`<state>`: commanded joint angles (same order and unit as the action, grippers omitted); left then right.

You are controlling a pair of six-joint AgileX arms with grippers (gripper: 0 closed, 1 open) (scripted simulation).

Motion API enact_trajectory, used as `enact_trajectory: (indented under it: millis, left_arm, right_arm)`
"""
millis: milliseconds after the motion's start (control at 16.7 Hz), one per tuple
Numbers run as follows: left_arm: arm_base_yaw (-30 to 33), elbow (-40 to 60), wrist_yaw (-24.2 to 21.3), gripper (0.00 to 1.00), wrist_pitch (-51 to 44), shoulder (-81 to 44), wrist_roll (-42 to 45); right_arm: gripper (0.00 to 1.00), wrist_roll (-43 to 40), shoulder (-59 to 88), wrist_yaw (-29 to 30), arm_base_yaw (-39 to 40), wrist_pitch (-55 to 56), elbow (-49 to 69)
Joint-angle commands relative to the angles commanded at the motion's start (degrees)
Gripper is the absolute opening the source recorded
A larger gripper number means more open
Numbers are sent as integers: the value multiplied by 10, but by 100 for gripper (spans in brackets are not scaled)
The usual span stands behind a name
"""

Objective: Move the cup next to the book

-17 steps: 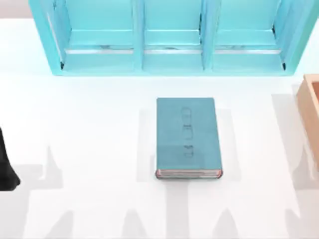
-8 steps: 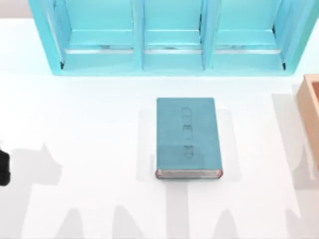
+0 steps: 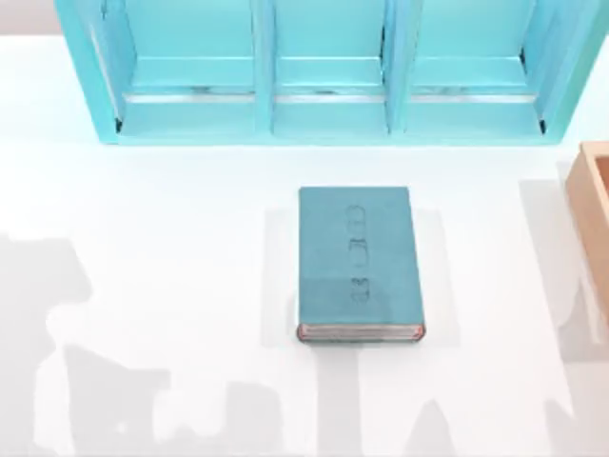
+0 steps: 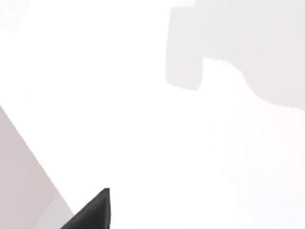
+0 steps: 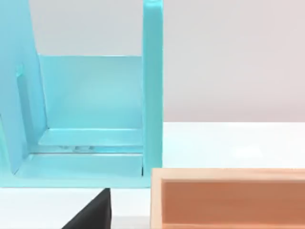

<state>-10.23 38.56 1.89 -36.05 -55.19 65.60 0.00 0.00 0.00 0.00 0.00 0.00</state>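
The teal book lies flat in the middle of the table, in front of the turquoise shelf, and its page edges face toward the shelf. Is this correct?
Not quite. In the top view the book lies flat before the shelf, but its page edges face away from the shelf.

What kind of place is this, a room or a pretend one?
Probably a pretend, computer-drawn tabletop: a plain white table holding a turquoise shelf unit, a teal book and a wooden box.
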Motion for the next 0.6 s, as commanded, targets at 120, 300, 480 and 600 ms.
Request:
enact_trajectory:
  millis: [120,300,480,600]
  left_arm:
    - [-38,56,-1,100,-69,-96,138]
    - [-105,130,-3,100,-163,-209,320]
    - [-178,193,-6,100,-241,-280,466]
    - [-224,229,-9,100,-280,-307,541]
  right_arm:
    - [100,0,0,0,0,0,0]
    - [100,0,0,0,0,0,0]
    - [100,0,0,0,0,0,0]
    - [100,0,0,0,0,0,0]
